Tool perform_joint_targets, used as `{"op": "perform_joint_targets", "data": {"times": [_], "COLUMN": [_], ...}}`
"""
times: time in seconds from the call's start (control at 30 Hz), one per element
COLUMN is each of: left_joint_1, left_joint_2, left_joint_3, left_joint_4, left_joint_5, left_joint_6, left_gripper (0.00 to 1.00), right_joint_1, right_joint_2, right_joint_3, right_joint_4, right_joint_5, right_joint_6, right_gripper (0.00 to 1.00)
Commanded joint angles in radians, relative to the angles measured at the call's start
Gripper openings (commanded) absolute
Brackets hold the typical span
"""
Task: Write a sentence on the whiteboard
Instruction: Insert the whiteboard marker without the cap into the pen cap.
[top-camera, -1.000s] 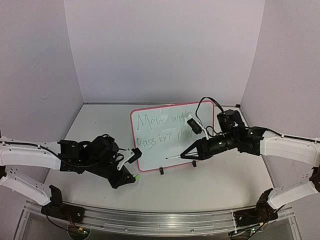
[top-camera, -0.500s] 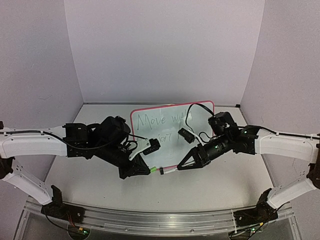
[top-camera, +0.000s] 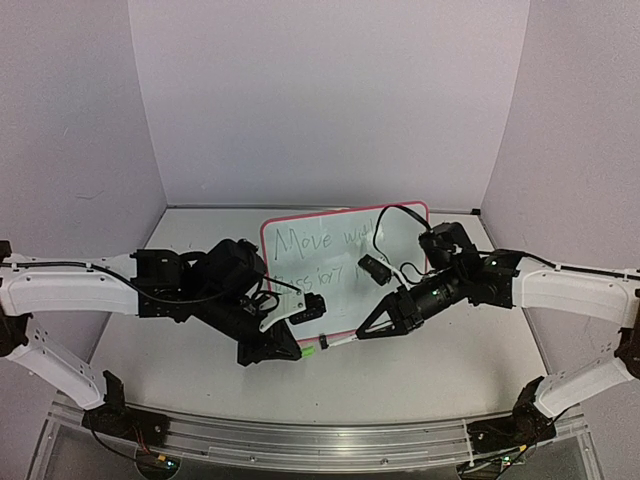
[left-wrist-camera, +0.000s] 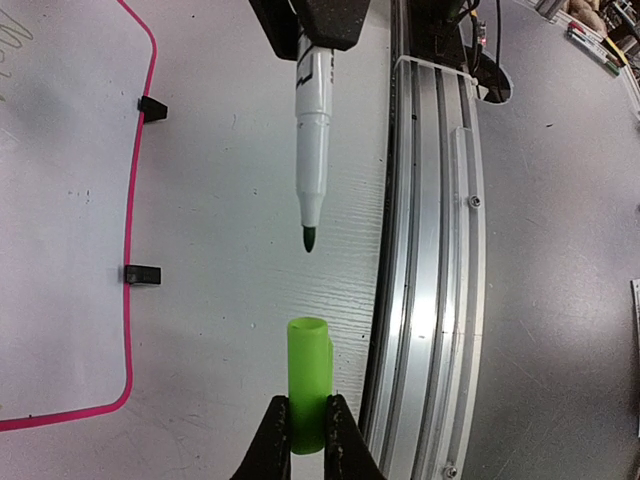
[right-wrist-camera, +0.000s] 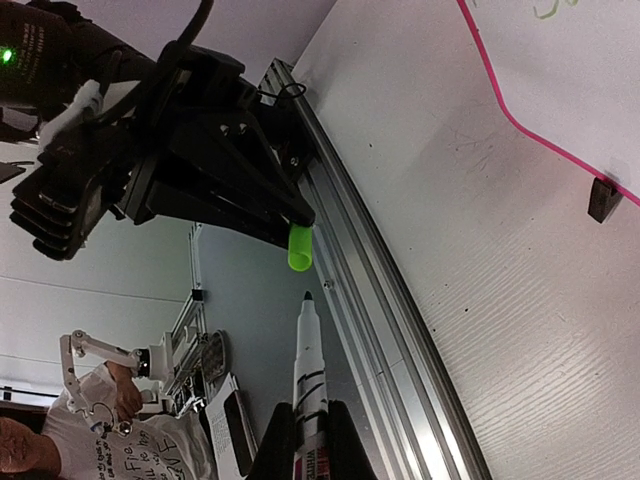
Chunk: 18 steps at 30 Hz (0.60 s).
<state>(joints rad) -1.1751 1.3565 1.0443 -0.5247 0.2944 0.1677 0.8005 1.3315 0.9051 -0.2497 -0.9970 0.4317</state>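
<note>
The whiteboard with a pink-red frame stands at the table's middle, with the green sentence on it in two lines, partly hidden by the arms. My left gripper is shut on a green marker cap, its open end facing the marker. My right gripper is shut on a white marker, its dark tip uncapped and a short gap from the cap. The marker points at the cap in the left wrist view. Both meet in front of the board's lower edge.
An aluminium rail runs along the table's near edge, just below the two grippers. The board's black clip feet stand on the table near the marker. Purple walls close in the back and sides.
My left gripper has moved right with the cap, from left of the board to its lower edge. My right gripper has swung the marker down and left until tip and cap face each other.
</note>
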Motion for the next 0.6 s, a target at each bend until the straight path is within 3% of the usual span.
{"op": "perform_joint_targets", "data": {"times": [0.0,0.57], "left_joint_1": [-0.009,-0.009], "left_joint_2": [0.023,0.032], "left_joint_3": [0.033,0.051], "left_joint_4": [0.02,0.041], "left_joint_5": [0.033,0.063], "left_joint_6": [0.037,0.051], "left_gripper": [0.0,0.0], "right_joint_1": [0.004,0.023], "right_joint_2": [0.0,0.038], "right_joint_3": [0.046,0.039], "right_joint_4": [0.01,0.054], "right_joint_5": [-0.018,-0.029], "right_joint_6": [0.006,0.025], "right_gripper": [0.0,0.0]}}
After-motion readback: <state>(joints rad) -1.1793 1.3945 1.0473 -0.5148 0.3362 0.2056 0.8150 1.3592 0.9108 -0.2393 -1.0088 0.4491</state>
